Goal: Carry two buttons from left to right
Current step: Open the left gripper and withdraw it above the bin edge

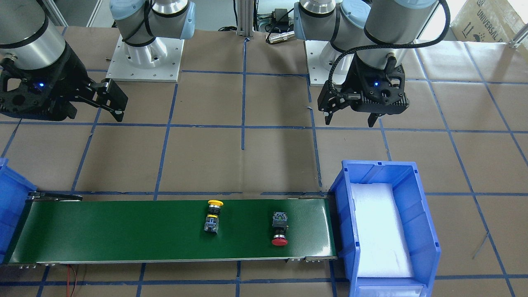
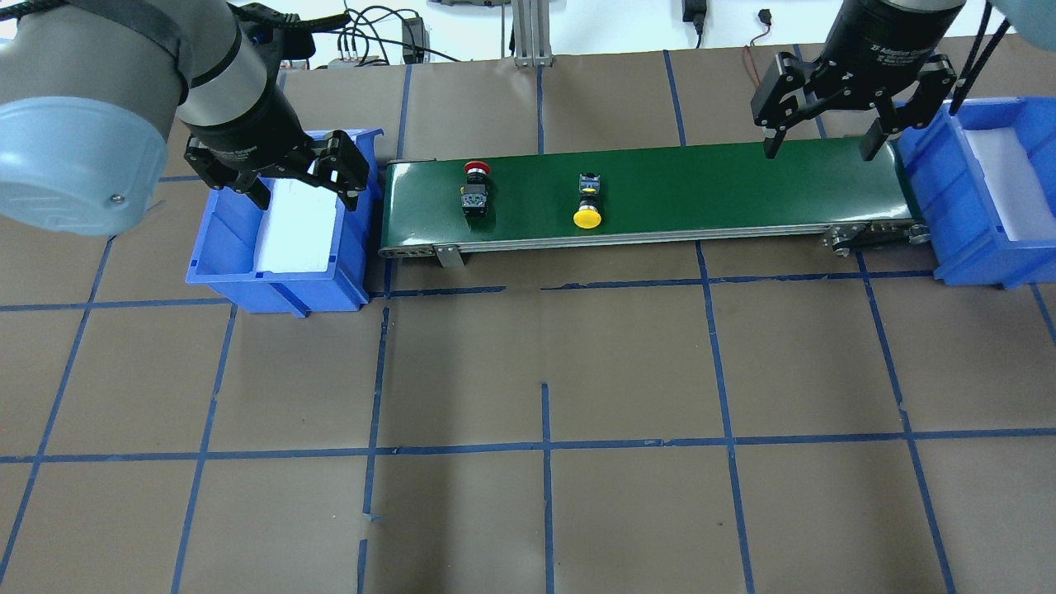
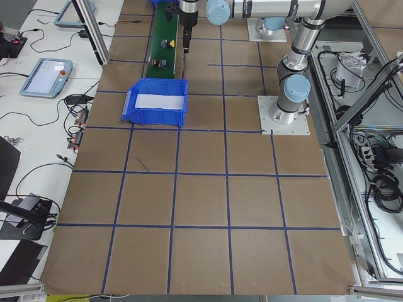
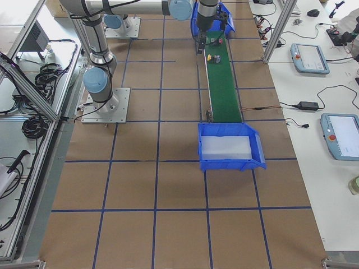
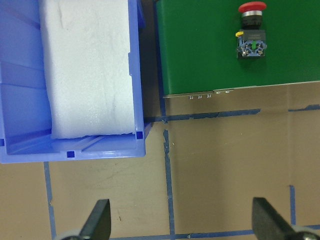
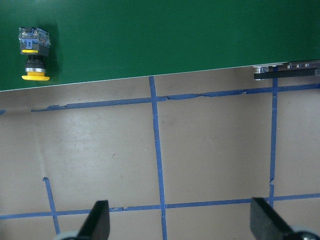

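The yellow button [image 1: 213, 216] lies on its side near the middle of the green conveyor belt [image 1: 115, 231]. It has a flat mushroom cap, then a black collar with a yellow ring, then a grey-black contact block whose end face shows blue. Its cap points toward the robot.

The red button [image 2: 475, 186] is built the same way, with a red cap, a black collar and a dark block. It also lies on its side on the belt, but its cap points away from the robot, so the two lie in opposite directions. It sits closer to the belt's left end, well apart from the yellow one. In the left wrist view its block face shows blue and green, and there is a small yellow tab at the collar. Neither button touches a pincer.

At the belt's left end stands the left blue bin [image 2: 216, 247], lined with a white foam pad [image 2: 297, 235]. The right blue bin [image 2: 936, 206] stands at the belt's other end, also with white foam inside.

The left pincer [image 1: 350, 122] hangs above the counter [image 2: 544, 511] on the robot's side of the left bin, its fingers spread wide. The right pincer [image 2: 818, 153] hovers by the belt's right end, likewise spread wide. The counter is covered in brown paper marked into squares with blue tape.
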You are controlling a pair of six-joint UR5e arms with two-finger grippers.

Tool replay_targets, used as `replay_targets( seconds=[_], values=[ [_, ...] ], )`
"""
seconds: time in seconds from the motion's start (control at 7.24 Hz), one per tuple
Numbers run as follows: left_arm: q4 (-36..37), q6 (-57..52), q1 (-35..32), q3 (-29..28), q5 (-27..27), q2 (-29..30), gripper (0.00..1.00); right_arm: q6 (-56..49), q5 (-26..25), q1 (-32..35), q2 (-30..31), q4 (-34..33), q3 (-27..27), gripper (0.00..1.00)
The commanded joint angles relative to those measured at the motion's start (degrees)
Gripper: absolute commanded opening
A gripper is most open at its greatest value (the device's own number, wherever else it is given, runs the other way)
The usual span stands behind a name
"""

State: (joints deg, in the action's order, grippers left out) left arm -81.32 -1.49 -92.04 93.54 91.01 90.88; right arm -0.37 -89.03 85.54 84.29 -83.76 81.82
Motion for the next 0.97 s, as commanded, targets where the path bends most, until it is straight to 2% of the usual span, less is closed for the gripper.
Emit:
replay_targets(
  seconds=[0.0,0.41,0.55,0.83],
  values=[
    [-0.24,0.0,-0.33,0.06,0.05,0.0,1.0,0.02,-0.09,-0.2,0.0,0.0,0.0,1.0],
    [-0.24,0.09,-0.33,0.15,0.05,0.0,1.0,0.28,0.35,-0.11,0.09,-1.48,1.92,1.0],
    [-0.24,0.0,-0.42,0.15,0.05,0.0,1.0,0.28,4.87,-0.11,-0.26,-3.84,2.72,1.0],
    [-0.33,0.09,-0.42,0.15,0.05,0.0,1.0,0.98,6.15,0.33,-3.23,-9.54,3.69,1.0]
  ],
)
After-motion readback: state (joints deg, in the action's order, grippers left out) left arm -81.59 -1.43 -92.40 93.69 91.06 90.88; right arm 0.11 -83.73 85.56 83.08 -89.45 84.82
